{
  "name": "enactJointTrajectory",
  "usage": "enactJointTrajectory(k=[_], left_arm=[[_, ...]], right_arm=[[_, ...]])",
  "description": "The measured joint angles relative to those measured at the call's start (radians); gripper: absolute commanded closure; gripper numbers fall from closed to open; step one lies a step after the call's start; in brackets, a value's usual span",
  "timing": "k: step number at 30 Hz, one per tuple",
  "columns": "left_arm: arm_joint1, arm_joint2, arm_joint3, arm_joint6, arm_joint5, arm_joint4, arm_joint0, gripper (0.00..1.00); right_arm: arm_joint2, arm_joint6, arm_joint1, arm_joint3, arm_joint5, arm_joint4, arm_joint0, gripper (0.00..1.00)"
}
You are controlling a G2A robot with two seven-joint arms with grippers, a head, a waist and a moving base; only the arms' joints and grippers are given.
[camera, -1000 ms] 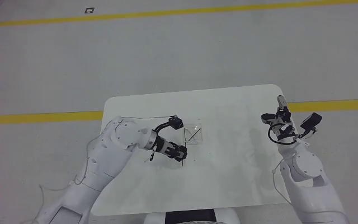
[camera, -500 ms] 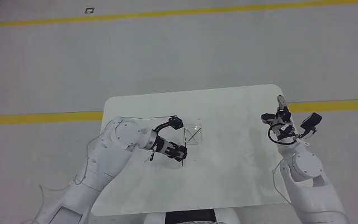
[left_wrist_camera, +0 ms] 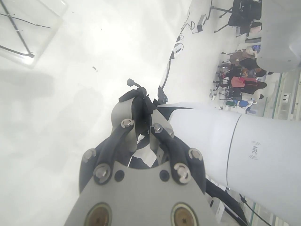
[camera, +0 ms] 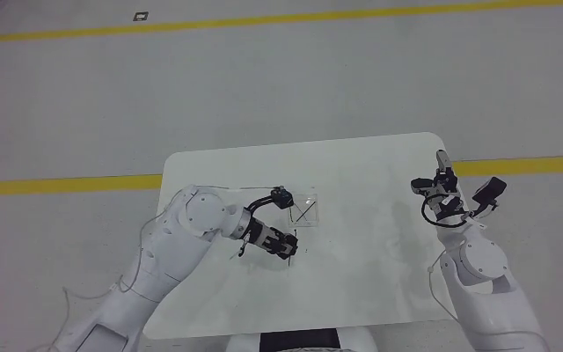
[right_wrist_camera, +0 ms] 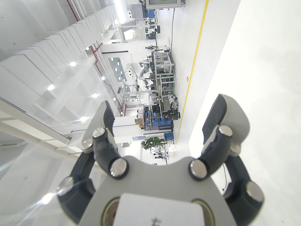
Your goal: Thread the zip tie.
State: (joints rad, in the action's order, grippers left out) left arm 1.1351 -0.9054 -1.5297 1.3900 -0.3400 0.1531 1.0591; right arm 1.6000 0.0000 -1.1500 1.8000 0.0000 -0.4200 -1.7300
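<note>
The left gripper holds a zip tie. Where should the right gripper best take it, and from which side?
Likely the short end of the zip tie that sticks out past the tips of the shut left gripper. Come from in front of those tips, since the gripper covers the rest.

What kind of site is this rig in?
Most likely a factory-style robotics lab hall: yellow floor line beyond the white table, industrial robot arm and equipment racks in the right wrist view, office chairs in the left wrist view.
</note>
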Motion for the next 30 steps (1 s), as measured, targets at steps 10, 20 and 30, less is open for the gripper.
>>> enactJointTrajectory(k=[10,20,30], left_arm=[[-0.159,0.149,-0.100,0.000,0.000,-0.160,-0.097,1.00],[-0.277,0.208,-0.148,0.000,0.000,-0.294,-0.166,1.00],[-0.309,0.183,-0.206,0.000,0.000,-0.334,-0.164,1.00]], right_arm=[[0.000,0.000,0.000,0.000,0.000,0.000,0.000,0.00],[0.000,0.000,0.000,0.000,0.000,0.000,0.000,0.00],[0.000,0.000,0.000,0.000,0.000,0.000,0.000,0.00]])
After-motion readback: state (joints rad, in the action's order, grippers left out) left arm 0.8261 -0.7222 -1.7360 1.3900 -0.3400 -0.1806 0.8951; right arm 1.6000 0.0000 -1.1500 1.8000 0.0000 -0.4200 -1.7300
